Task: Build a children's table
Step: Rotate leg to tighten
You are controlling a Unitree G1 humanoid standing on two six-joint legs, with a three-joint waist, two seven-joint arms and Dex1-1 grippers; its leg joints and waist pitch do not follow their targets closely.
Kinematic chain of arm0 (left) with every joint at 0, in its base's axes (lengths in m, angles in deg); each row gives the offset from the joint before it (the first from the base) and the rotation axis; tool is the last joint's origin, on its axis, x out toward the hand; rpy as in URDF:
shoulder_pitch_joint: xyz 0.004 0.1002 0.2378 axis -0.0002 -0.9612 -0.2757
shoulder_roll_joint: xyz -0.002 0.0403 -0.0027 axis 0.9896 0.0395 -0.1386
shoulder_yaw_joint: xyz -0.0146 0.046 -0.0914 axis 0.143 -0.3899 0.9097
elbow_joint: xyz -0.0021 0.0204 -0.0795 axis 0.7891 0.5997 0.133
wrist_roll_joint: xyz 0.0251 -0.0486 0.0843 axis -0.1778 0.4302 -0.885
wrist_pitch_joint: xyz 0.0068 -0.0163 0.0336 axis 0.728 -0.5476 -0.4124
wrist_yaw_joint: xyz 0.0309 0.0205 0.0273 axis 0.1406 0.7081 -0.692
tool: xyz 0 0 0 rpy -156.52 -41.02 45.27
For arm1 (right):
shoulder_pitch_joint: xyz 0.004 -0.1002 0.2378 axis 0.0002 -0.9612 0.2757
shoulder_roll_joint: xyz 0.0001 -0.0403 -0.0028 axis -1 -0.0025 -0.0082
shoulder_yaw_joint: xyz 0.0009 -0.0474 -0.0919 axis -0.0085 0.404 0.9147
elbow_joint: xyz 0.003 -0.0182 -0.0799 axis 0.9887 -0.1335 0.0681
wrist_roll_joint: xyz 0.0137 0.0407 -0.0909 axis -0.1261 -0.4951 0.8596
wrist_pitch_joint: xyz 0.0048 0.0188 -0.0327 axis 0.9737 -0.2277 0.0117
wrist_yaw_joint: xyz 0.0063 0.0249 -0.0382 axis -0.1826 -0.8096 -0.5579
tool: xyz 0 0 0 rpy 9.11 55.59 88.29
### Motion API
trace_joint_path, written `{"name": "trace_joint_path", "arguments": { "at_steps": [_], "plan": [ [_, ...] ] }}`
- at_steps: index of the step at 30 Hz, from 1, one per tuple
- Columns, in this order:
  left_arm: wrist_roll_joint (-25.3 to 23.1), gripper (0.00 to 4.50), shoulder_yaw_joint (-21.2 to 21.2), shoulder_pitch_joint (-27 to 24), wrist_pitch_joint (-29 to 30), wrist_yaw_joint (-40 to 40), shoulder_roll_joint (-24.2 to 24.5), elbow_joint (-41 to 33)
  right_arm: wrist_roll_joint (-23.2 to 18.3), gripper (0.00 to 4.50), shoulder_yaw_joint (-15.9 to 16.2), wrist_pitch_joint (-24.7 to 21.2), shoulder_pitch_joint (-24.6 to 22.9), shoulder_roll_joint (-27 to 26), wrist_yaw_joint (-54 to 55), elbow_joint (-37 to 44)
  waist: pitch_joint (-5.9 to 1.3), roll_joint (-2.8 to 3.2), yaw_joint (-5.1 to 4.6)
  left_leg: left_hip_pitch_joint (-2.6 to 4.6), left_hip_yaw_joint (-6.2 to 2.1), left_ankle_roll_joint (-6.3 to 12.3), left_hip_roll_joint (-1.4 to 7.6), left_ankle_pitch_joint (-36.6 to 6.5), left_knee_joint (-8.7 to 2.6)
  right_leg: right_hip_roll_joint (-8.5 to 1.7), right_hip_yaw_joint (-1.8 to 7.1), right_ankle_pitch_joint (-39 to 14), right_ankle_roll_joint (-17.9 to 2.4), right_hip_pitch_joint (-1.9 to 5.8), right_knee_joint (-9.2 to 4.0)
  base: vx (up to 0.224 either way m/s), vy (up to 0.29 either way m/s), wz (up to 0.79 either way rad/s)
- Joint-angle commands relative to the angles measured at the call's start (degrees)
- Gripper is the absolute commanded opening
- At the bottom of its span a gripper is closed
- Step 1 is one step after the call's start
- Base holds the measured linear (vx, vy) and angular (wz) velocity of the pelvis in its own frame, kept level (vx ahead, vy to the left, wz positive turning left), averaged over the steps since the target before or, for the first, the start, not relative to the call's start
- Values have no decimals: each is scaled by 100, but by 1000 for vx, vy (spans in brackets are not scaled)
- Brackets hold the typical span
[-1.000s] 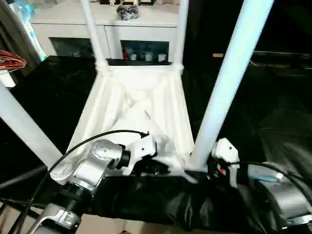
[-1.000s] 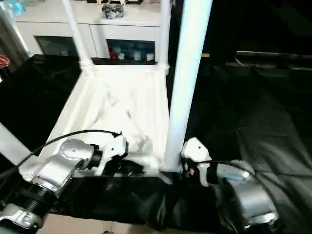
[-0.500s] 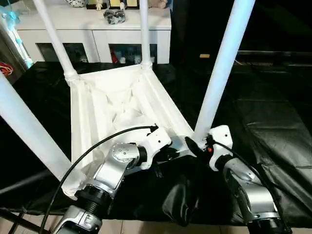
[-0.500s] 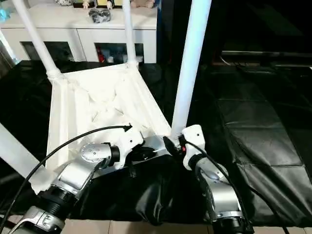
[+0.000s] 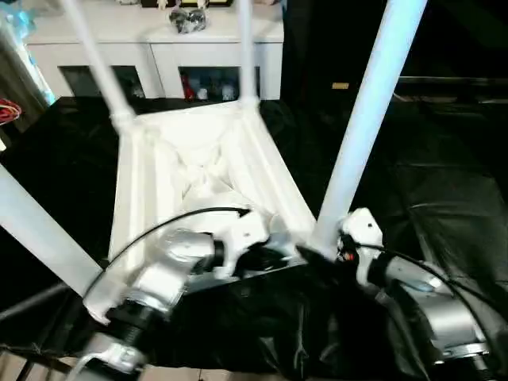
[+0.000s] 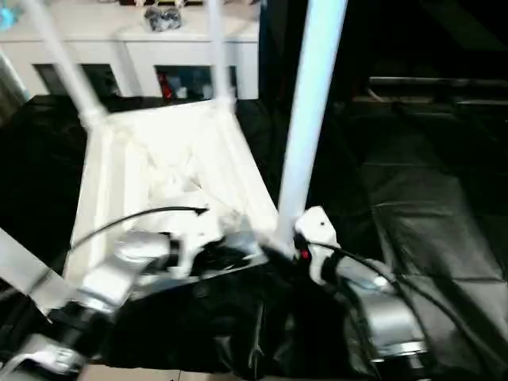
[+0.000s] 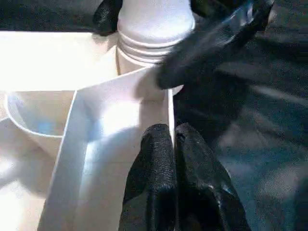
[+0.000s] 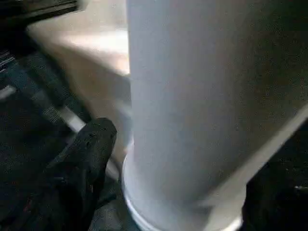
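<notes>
The left pincer, two rounded matte black fingers, is pressed together on a thin flat rib at the rim of the children's table, close to a corner socket. The right pincer has its fingers set apart on either side of the base of the near right leg; one black finger lies just beside the smooth round shaft, and whether it presses the plastic cannot be told. That leg ends in a ringed, stepped collar seated in its round socket.

The table is glossy white plastic, lying upside down on a surface covered in crinkled black sheeting, its ribbed underside facing up and four long tapered round legs rising from the corners. Silver forearms with black cables reach in from the near edge. Behind stands a white cabinet with glass doors.
</notes>
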Motion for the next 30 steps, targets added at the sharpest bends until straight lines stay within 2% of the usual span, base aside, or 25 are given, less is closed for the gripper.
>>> {"name": "trace_joint_path", "arguments": {
  "at_steps": [1, 4, 6, 7, 9, 12, 15, 20, 24, 27, 29, 30],
  "plan": [
    [120, 0, -171, 74, -67, -361, 14, -89, -92, 378, 369, 21, -11, 46, -498, 46, -286, -100, 29, 87, -159, 780, 367, -580, -266, -334, 194, 606, -1557, 201, -267, 0, 0, 0],
    [176, 0, -160, 84, -99, -627, 193, -70, -146, 378, 438, 75, 22, 227, -851, 51, -252, -104, 49, 102, -151, 675, 380, -887, -294, -345, 196, 68, -1570, 172, -309, 0, 0, 0],
    [218, 0, -159, 95, -109, -706, 248, -55, -191, 378, 473, 73, 32, 289, -987, 61, -242, -117, 60, 122, -153, 515, 387, -1138, -322, -347, 207, -363, -1529, 171, -338, 0, 0, 0],
    [218, 0, -159, 95, -109, -706, 248, -55, -191, 378, 473, 73, 32, 289, -987, 61, -243, -107, 69, 129, -158, 467, 395, -1153, -327, -354, 214, -389, -1524, 168, -337, 0, 0, 0],
    [281, 0, -161, 120, -129, -826, 346, -27, -263, 366, 529, 67, 61, 383, -1195, 76, -255, -134, 63, 114, -160, 455, 390, -1056, -321, -352, 214, -269, -1527, 184, -318, 0, 0, 0],
    [316, 0, -172, 148, -165, -961, 430, 22, -227, 345, 600, 117, 126, 473, -1378, 26, -259, -125, 75, 109, -152, 488, 380, -928, -297, -351, 212, -57, -1576, 181, -288, 0, 0, 0],
    [305, 0, -176, 150, -172, -958, 430, 24, -163, 321, 612, 166, 146, 468, -1357, -26, -265, -147, 89, 114, -148, 506, 380, -872, -281, -358, 213, 49, -1626, 180, -272, 0, 0, 0],
    [279, 0, -186, 117, -200, -735, 283, 12, -149, 283, 625, 209, 90, 328, -1169, -75, -248, -155, 88, 112, -153, 436, 378, -1050, -288, -362, 218, -256, -1603, 178, -297, 0, 0, 0],
    [265, 0, -171, 67, -138, -460, 99, -26, -163, 273, 582, 157, -4, 133, -846, -81, -229, -154, 84, 116, -169, 302, 384, -1280, -324, -363, 227, -614, -1514, 173, -326, 0, 0, 0],
    [204, 0, -133, 65, -80, -91, -97, -6, -61, 272, 462, 57, 7, -157, -273, -231, -213, -160, 50, 120, -179, 163, 378, -1475, -350, -371, 235, -910, -1437, 154, -362, 0, 0, 0],
    [147, 0, -112, 71, -39, 145, -207, 17, 49, 271, 394, 38, 42, -317, 101, -360, -188, -170, 9, 123, -184, 65, 367, -1659, -371, -366, 243, -1305, -1299, 130, -409, 0, 0, 0],
    [72, 0, -82, 80, 23, 518, -400, 49, 133, 271, 272, -17, 89, -589, 620, -535, -179, -155, 1, 122, -191, 31, 366, -1708, -377, -375, 245, -1403, -1271, 126, -415, 0, 0, 0]
  ]
}}
